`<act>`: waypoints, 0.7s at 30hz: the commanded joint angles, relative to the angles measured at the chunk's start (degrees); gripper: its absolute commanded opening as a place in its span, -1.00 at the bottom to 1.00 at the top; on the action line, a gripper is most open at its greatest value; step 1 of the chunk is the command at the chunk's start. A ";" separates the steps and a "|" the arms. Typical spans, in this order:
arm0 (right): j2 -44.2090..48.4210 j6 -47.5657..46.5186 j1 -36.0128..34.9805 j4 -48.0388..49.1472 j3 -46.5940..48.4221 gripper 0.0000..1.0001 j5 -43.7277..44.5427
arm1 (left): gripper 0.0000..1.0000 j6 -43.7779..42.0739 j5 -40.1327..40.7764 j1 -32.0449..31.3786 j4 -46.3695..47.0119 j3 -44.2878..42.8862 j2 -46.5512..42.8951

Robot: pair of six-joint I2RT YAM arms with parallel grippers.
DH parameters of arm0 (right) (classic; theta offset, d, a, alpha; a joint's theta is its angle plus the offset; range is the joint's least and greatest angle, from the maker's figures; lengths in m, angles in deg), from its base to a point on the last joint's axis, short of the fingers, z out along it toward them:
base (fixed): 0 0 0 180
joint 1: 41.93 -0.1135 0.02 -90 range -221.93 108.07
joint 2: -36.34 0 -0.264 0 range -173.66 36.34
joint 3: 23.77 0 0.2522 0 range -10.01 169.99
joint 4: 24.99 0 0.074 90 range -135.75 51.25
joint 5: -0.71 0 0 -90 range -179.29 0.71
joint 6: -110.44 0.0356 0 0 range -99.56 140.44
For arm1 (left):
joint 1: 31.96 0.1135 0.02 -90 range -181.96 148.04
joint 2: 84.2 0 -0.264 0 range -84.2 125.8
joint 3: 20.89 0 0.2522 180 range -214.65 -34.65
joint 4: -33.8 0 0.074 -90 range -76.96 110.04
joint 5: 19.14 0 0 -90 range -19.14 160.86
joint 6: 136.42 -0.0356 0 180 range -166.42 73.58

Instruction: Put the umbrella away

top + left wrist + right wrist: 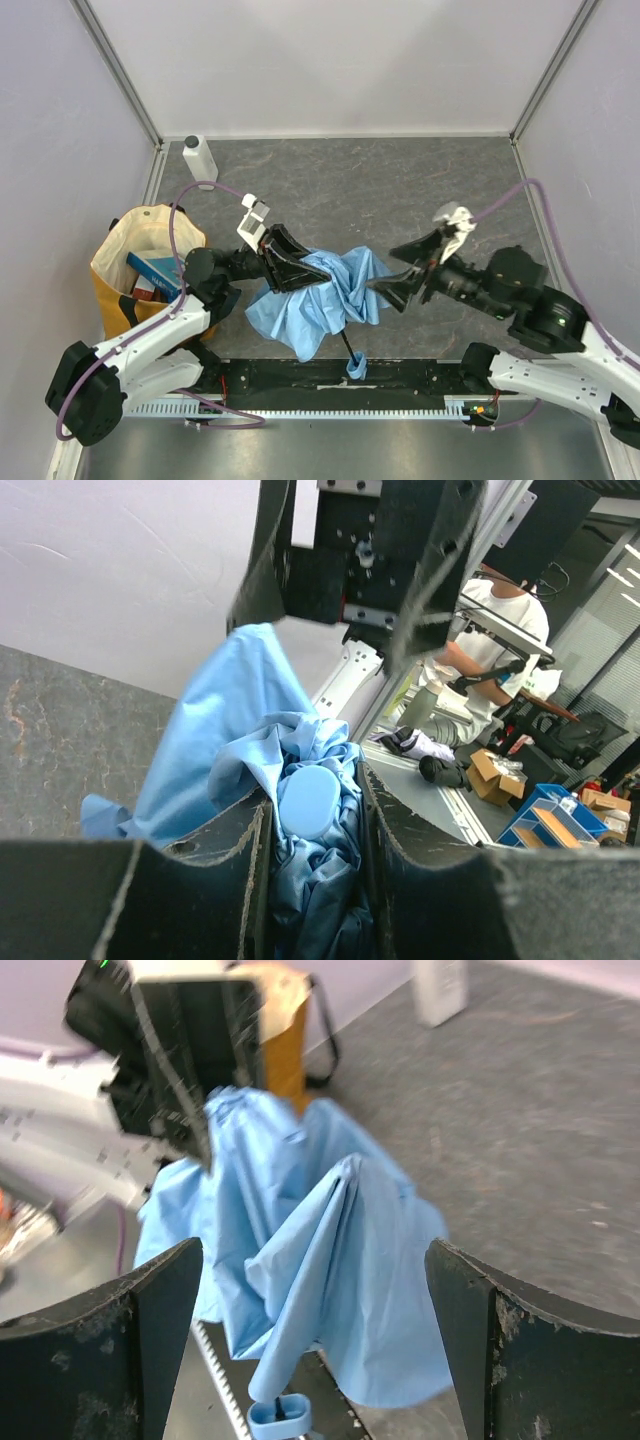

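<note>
The grey table (420, 190) carries a white bottle (199, 158) and a tote bag (125, 245); the left pincer holds the umbrella (310, 305) above it.

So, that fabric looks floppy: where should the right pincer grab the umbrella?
Probably the loose right edge of the canopy, coming from the right. The umbrella's canopy hangs loose there, and the left pincer clamps the capped end.

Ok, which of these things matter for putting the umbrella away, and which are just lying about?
Job:
umbrella
left claw, shut on it
right claw, open, facing it

Lying about:
white bottle
yellow tote bag holding a blue box; possibly the umbrella's destination, can't tell
</note>
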 commanded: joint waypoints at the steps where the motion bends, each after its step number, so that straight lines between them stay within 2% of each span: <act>1: 2.30 -0.47 0.34 -13.04 4.06 0.96 19.28 | -0.96 -0.24 -1.46 -0.08 4.76 -1.70 -1.08; 4: 3.54 -0.11 0.34 -16.38 5.20 0.96 26.40 | -0.97 -0.85 -1.55 -0.08 2.66 -2.40 -1.60; 7: 1.27 -0.11 0.34 -21.30 6.96 0.74 32.48 | -0.96 -1.73 -0.93 -0.08 0.81 -2.84 -2.13; 10: -1.99 -3.00 0.34 -21.06 7.41 0.54 22.60 | -0.97 -2.26 -1.02 -0.08 -0.42 -3.46 -1.87; 12: -2.18 -5.29 0.34 -18.43 7.41 0.30 13.56 | -0.97 -2.26 -1.02 -0.08 -0.51 -3.55 -1.78; 15: -1.82 -5.99 0.34 -15.00 7.23 0.04 6.76 | -0.96 -2.26 -1.02 -0.08 -0.34 -3.46 -1.78; 18: -4.71 -7.66 0.34 -12.45 6.88 0.17 -2.37 | -0.96 -1.65 -1.28 -0.08 0.72 -3.37 -1.34; 21: -5.52 -7.93 0.34 -6.83 4.87 0.23 -7.31 | -0.97 -1.21 -1.72 -0.16 1.24 -3.64 -1.08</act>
